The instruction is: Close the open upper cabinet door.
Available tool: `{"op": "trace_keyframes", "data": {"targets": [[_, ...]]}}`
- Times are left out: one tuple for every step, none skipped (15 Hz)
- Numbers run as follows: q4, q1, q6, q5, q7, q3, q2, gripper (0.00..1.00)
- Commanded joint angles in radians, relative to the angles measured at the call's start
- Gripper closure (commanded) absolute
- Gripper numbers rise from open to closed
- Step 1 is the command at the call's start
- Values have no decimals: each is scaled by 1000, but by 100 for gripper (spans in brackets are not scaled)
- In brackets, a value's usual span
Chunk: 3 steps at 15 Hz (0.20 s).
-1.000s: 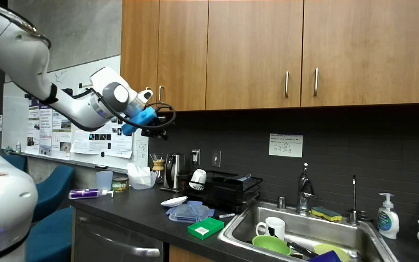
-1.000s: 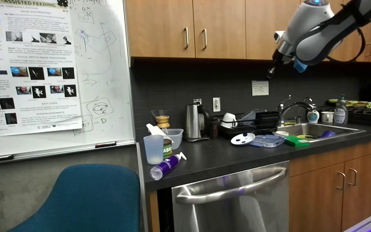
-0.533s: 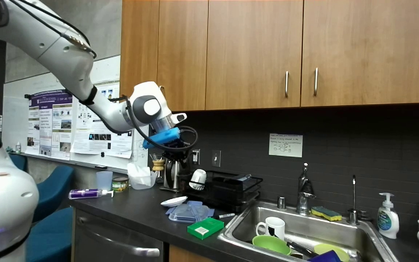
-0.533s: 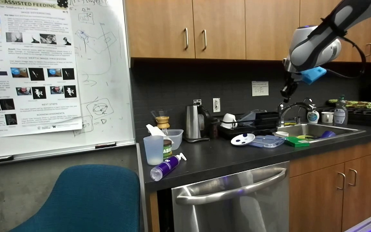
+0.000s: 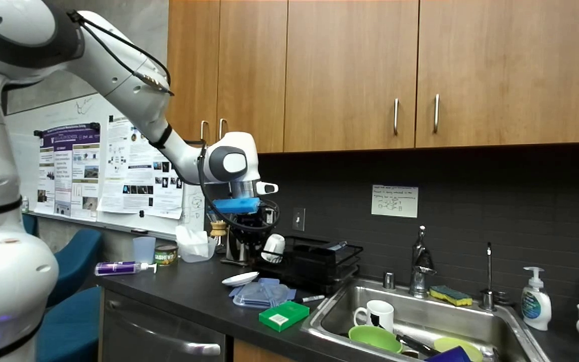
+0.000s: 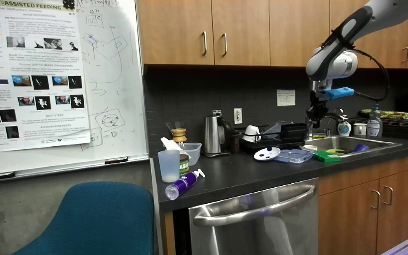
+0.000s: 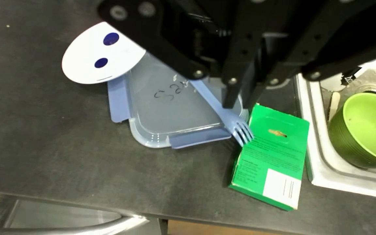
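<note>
Two narrow twin upper cabinet doors of brown wood hang side by side, the left one (image 5: 193, 65) and the right one (image 5: 252, 70). They also show in an exterior view as the left door (image 6: 175, 28) and the right door (image 6: 241, 32). Both lie flush, with slim silver bar handles near their shared seam. I cannot tell which of the twins is the task's door. My gripper (image 5: 255, 244) points down below and apart from the doors, above the counter. In the wrist view my gripper (image 7: 239, 101) has its fingertips together, with nothing between them.
Below are a clear lid (image 7: 175, 107) with a blue fork, a green box (image 7: 273, 156) and a spotted white plate (image 7: 100, 55). The dish rack (image 5: 309, 261), kettle (image 6: 211, 136) and sink (image 5: 319, 317) are near. Wide upper doors (image 5: 352, 70) adjoin the narrow ones.
My gripper has moved down and away from the upper cabinet, and turned to point downward over the counter. The narrow doors show no clear movement.
</note>
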Motion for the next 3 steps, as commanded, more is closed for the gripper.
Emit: {"op": "trace_keyframes", "data": {"targets": [[8,6,-9,4,-2,-6,5,82],[12,6,-12,4,-3,-7,8,74],[13,7,-14,5,-3,-7,8,73]]}}
